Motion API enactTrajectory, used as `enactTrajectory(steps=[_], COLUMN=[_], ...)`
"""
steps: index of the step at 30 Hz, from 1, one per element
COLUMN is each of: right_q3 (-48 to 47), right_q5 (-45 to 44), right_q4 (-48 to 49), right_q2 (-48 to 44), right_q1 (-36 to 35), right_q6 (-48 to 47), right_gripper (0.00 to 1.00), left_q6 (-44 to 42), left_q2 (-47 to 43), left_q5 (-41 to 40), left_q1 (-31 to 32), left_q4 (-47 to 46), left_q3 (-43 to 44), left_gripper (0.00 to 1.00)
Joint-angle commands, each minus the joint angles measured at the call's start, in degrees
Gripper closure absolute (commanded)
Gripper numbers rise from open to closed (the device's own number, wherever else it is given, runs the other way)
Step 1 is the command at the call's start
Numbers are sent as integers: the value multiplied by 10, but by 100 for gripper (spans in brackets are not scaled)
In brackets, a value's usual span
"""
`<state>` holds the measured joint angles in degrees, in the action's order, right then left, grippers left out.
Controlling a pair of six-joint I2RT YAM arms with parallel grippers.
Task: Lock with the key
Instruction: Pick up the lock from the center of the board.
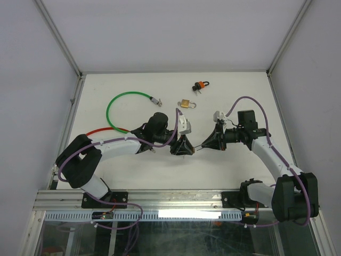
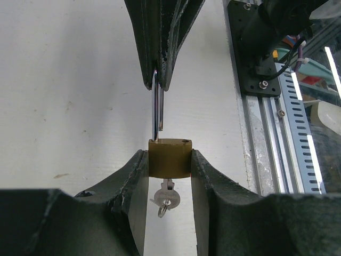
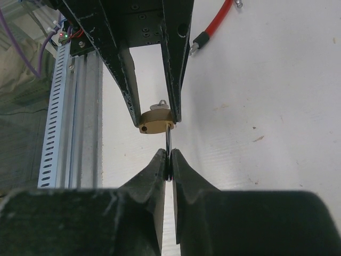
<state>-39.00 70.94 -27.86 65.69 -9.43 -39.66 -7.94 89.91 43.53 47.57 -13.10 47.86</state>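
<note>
Item: padlock [image 2: 169, 158], body clamped in left gripper [image 2: 168, 160] to steady it. Shackle [image 2: 157, 109], standing out of padlock, pinched by right gripper [image 3: 167, 156], probably for pushing home. Key [image 2: 166, 196] seated under padlock.

Green cable loop [image 1: 107, 113], red cable [image 1: 101, 129], orange lock [image 1: 200, 85] on tbl [image 1: 245, 88]

text, labels, brands, numbers: none legible in any of the three views | small brass padlock [image 2: 169, 158]: any marking too small to tell | silver key [image 2: 166, 198]: any stamp too blurred to tell
</note>
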Motion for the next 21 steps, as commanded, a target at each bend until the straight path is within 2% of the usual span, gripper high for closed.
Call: enactTrajectory(steps=[1,10,12,14,19,21], right_q3=[-25,-28,-28,-32,-46,-52], right_q5=[19,10,10,10,5,-4], right_q4=[-3,-15,-19,-26,-46,-45], right_q2=[0,5,7,7,2,-4], right_q1=[-6,-12,-13,-15,-16,-16], right_q6=[-14,-25,-27,-33,-42,-30], right_gripper=[88,88,92,100,100,100], left_q6=[2,2,2,2,12,26], left_q2=[-4,-5,-4,-4,-7,-12], left_q5=[4,2,1,0,-24,-45], left_q1=[4,5,4,5,5,4], left_q4=[-51,-51,-51,-51,-54,-65], left_q3=[17,16,17,17,16,10], left_gripper=[100,100,100,100,100,89])
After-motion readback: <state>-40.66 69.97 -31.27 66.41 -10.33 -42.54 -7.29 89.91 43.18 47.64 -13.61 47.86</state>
